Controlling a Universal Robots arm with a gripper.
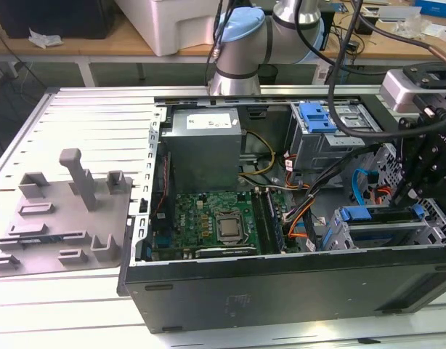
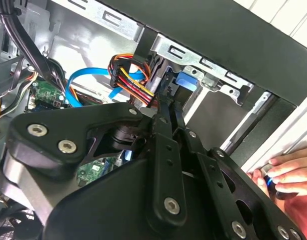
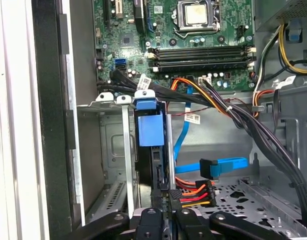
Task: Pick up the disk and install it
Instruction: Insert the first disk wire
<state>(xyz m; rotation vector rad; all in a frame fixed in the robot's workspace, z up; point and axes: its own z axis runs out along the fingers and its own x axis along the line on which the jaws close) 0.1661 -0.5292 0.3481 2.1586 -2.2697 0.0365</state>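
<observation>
The disk (image 3: pixel 152 167) stands edge-on in a slot of the grey drive cage (image 3: pixel 124 165), its blue carrier tab (image 3: pixel 150 129) at the far end. In the exterior view the disk (image 1: pixel 379 216) lies in the cage at the case's front right corner. My gripper (image 1: pixel 415 193) hangs just above that cage. In the second wrist view the black fingers (image 2: pixel 166 125) run close together up to the blue carrier (image 2: pixel 186 81), and my gripper (image 2: pixel 169 105) looks shut on the disk's near end. In the first wrist view my gripper (image 3: pixel 165 210) is partly cut off.
Red, orange and black power cables (image 3: pixel 191 192) and a blue data cable (image 3: pixel 221 166) lie beside the slot. The motherboard (image 1: pixel 216 222) covers part of the case floor. A blue latch (image 1: pixel 315 116) tops a second cage. A person's hands hold a small dark device beyond the case's outer edge.
</observation>
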